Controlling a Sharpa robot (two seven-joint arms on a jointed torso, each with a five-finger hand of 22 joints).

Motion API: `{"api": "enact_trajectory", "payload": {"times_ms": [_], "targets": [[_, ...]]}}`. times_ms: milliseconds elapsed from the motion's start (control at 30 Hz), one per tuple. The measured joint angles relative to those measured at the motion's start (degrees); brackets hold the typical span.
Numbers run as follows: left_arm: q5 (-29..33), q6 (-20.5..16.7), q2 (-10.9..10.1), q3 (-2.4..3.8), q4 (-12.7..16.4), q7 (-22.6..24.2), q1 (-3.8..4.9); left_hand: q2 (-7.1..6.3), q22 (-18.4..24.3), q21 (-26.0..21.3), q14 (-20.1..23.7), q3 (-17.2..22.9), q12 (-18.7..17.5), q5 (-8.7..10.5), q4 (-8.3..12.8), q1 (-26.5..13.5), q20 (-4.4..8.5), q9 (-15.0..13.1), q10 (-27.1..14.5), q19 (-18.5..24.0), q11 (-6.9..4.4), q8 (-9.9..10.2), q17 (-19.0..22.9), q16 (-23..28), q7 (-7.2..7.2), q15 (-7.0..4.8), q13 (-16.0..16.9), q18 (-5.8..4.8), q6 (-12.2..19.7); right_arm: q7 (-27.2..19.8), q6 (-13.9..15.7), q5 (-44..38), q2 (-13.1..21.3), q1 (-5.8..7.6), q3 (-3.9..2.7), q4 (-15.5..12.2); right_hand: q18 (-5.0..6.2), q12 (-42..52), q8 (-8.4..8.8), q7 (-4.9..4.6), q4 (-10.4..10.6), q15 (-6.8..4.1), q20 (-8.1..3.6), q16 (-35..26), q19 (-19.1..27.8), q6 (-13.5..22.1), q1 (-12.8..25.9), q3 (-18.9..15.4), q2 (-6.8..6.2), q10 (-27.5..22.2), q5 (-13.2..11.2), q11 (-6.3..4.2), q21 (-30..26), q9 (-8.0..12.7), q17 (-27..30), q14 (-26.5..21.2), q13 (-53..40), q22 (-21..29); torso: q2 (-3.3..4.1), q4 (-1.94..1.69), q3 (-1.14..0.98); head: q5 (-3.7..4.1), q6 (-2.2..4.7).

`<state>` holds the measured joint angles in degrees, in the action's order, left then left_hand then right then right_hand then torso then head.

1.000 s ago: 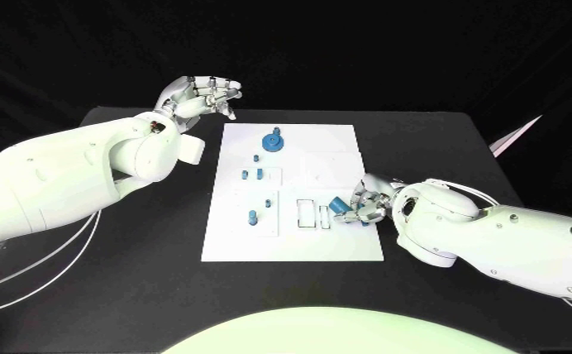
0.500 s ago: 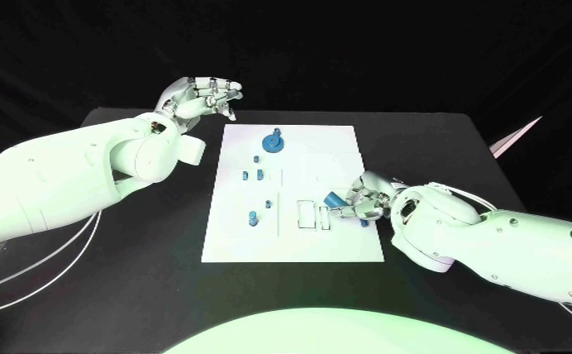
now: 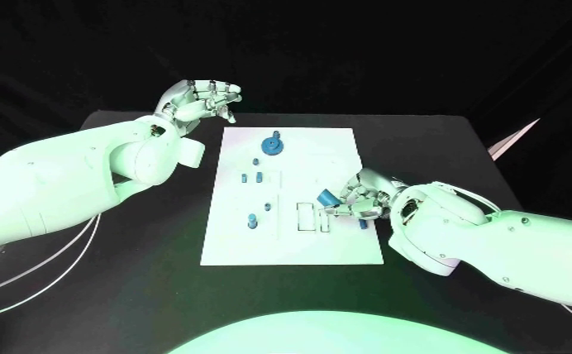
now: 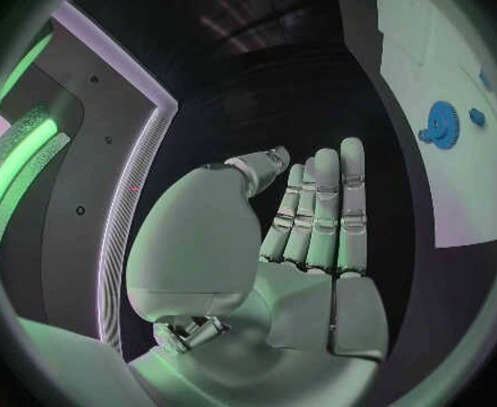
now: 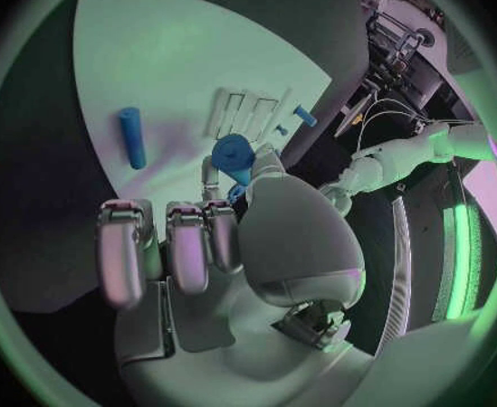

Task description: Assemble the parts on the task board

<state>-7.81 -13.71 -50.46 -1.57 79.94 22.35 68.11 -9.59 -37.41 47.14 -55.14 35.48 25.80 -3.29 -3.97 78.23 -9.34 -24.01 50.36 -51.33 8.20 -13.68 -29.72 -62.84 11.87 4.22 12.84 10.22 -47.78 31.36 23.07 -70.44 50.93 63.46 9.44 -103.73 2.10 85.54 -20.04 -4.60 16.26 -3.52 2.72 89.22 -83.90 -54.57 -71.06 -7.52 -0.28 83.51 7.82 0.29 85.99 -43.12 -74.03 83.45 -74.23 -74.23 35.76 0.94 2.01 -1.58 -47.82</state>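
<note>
A: Where's the blue part [image 3: 324, 196]?
B: Pinched in the fingers [image 3: 347, 197] of the right hand [image 3: 364, 201], above the task board [image 3: 321, 147] near its right edge, beside the rectangular slots [image 3: 307, 216].

A: Any others?
B: A blue cylinder [image 5: 131, 137] lies on the board. The blue gear [image 3: 273, 144] sits near the far edge.

A: And the left hand [image 3: 200, 100]?
B: Raised off the surface [image 3: 143, 271] past the board's far left corner, fingers curled together, holding nothing.
</note>
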Motion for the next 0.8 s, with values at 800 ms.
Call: {"api": "enact_trajectory", "payload": {"times_ms": [800], "targets": [[0.1,0.2,0.2,0.0,0.1,-0.1,0.0,0.03,0.0,0.0,0.0,-1.4,0.2,0.0,-1.4,0.0,0.0,0.0,0.0,0.0,0.01,0.0,0.0,0.0,0.0,0.0,0.0,0.0,0.0,1.7,-2.0,4.3,-6.4,-0.32,0.05,3.4,-0.01,0.9,0.0,0.47,0.6,-0.68,-0.91,0.0,0.5,-0.5,2.9,-0.9,2.94,-0.1,0.0,-0.7,1.3,0.4,0.0,-0.1,0.0,0.0,0.13,-0.03,0.0,0.35,0.05]]}}
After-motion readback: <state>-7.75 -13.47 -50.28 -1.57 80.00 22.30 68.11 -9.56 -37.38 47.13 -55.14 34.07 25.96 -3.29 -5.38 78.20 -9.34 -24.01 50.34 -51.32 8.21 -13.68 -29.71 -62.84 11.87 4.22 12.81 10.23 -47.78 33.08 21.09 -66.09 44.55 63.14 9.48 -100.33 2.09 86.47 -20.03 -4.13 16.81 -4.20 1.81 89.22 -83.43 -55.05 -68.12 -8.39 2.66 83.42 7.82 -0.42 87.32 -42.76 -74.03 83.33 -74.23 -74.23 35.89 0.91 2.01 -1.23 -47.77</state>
